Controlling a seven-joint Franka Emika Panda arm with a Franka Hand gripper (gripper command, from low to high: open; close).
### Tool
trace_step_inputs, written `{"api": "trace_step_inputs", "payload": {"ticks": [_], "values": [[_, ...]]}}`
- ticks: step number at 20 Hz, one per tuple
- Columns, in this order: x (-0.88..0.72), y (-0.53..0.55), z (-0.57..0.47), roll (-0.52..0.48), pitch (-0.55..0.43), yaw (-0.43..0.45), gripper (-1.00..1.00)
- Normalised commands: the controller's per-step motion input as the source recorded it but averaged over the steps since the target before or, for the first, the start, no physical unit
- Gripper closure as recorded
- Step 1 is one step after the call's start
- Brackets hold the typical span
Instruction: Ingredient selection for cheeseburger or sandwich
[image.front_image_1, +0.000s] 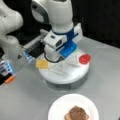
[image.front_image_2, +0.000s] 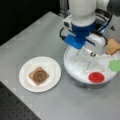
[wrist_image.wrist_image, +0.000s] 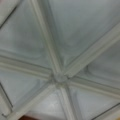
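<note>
Hand (image.front_image_2: 86, 50) of white-and-blue arm: low over the centre of the white sectioned round tray (image.front_image_2: 75, 67); whether its jaws are apart cannot be told. Tray rim: yellow cheese square (image.front_image_1: 41, 64), red disc (image.front_image_2: 96, 77), green leaf (image.front_image_2: 115, 65), brown toast square (image.front_image_2: 112, 46). White paper plate (image.front_image_2: 51, 66), near table edge: toast with dark brown round patty (image.front_image_2: 38, 75) on top.

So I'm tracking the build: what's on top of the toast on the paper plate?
A dark brown patty lies on the toast on the paper plate. Nothing shows on top of it. What's beneath the toast is covered.
</note>
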Motion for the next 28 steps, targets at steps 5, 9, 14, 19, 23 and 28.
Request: {"api": "trace_step_inputs", "payload": {"ticks": [5, 9, 14, 19, 23, 28], "values": [[-0.38, 0.18, -0.23, -0.123, -0.27, -0.062, -1.0], [-0.41, 0.15, -0.18, -0.102, -0.258, -0.04, -1.0], [-0.41, 0.05, -0.17, -0.08, -0.272, -0.018, -1.0], [-0.38, -0.01, -0.24, -0.056, -0.288, -0.003, -1.0], [-0.35, 0.02, -0.25, -0.038, -0.287, 0.028, -1.0], [-0.28, 0.06, -0.25, -0.037, -0.289, 0.054, -1.0]]}}
